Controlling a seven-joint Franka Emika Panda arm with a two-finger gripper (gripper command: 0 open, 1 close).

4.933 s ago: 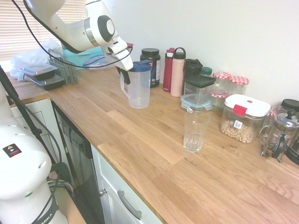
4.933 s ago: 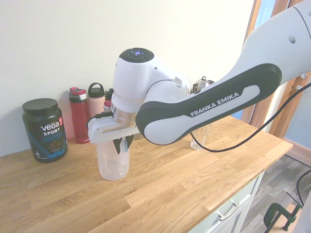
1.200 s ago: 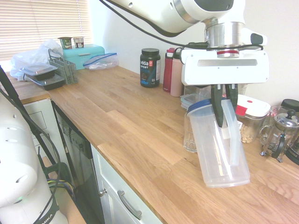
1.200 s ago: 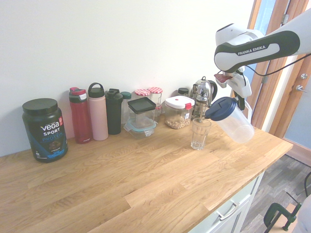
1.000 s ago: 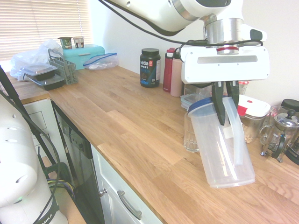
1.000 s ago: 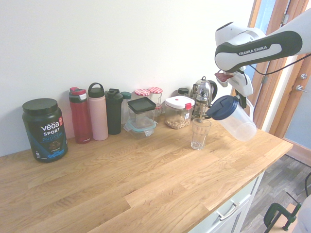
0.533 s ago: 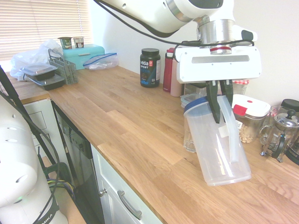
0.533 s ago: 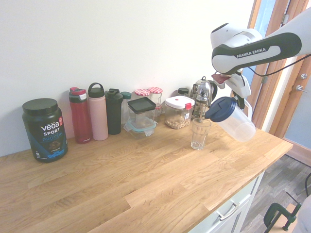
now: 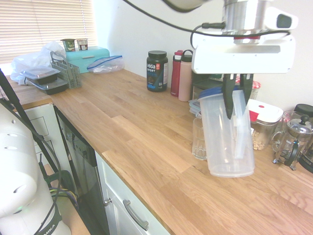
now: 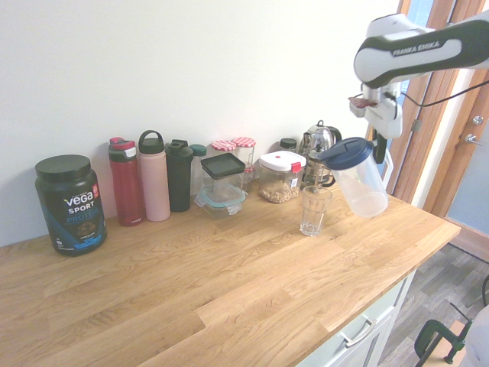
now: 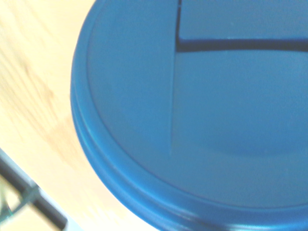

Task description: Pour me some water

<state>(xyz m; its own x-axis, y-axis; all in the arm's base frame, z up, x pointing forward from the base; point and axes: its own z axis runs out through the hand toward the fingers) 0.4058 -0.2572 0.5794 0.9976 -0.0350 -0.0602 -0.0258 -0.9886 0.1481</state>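
Raised and now nearly upright, jug (image 9: 226, 134) hangs beside glass (image 9: 198, 138), handle clamped in closed gripper (image 9: 236, 116), jars (image 10: 233, 145) behind.

Clear pitcher (image 9: 226, 139) with blue lid (image 11: 202, 110), pale-oak counter (image 9: 146, 142).

pitcher (image 10: 357, 178) hangs beside glass (image 10: 314, 210) on counter (image 10: 229, 290).

A long oak worktop (image 9: 146, 142) runs beneath a plain pale wall (image 10: 199, 69). White cabinet fronts (image 9: 122, 205) with metal handles sit below its front edge. A window with closed slatted blinds (image 9: 44, 24) lets daylight in at the worktop's far end. A wooden door frame (image 10: 435, 145) and grey floor (image 10: 428, 283) stand beyond the other end.
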